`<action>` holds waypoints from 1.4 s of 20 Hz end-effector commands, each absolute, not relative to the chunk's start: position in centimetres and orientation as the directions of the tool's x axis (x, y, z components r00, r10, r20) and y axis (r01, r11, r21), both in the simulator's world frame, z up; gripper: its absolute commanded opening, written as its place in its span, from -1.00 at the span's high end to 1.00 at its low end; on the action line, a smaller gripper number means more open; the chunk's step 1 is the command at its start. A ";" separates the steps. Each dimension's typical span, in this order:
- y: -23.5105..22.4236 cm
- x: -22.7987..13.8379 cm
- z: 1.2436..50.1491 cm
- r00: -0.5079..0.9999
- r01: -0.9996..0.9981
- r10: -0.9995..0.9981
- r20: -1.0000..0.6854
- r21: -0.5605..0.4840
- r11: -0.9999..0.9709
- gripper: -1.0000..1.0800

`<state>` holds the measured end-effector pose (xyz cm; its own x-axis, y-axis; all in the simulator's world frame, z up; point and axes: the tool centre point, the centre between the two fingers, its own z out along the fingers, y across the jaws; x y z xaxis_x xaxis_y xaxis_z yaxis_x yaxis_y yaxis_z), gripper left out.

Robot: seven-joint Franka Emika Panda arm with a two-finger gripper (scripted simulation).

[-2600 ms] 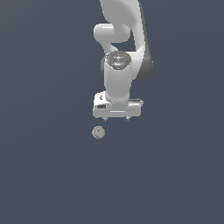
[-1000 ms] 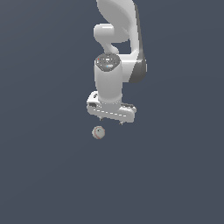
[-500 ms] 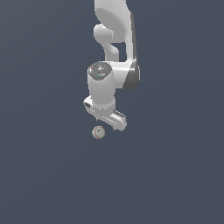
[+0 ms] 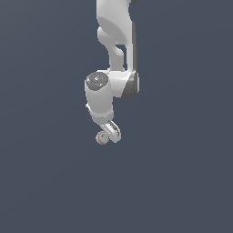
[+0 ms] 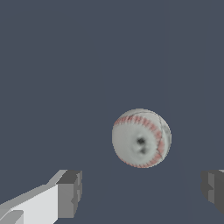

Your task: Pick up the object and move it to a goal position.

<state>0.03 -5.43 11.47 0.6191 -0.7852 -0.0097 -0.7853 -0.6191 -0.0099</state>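
The object is a small off-white ball with reddish seams (image 4: 101, 139) lying on the flat dark grey ground. In the exterior view my gripper (image 4: 109, 134) hangs right over it, and the hand covers part of the ball. In the wrist view the ball (image 5: 141, 138) shows large and whole, close below the camera. My gripper (image 5: 142, 190) is open, with one grey fingertip (image 5: 70, 193) on one side and the other fingertip (image 5: 213, 189) at the picture's edge. The ball sits just off the line between them, and nothing is held.
Only the plain dark grey ground surrounds the ball in both views. The white arm (image 4: 116, 41) comes down from the top of the exterior view.
The wrist has swung toward the exterior view's left, turned and come down, so the hand now sits right over the ball. The ball has not moved.
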 end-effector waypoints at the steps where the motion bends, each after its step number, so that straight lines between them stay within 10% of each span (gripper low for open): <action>1: -6.0 0.0 11.0 0.565 -0.825 -0.825 -0.008 -0.007 -0.565 -0.92; 28: -7.4 -0.4 5.5 0.425 -0.905 -0.905 0.000 0.000 -0.425 -0.92</action>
<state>-0.40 -7.43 6.15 0.4254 -0.9050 -0.0004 -0.9050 -0.4254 0.0008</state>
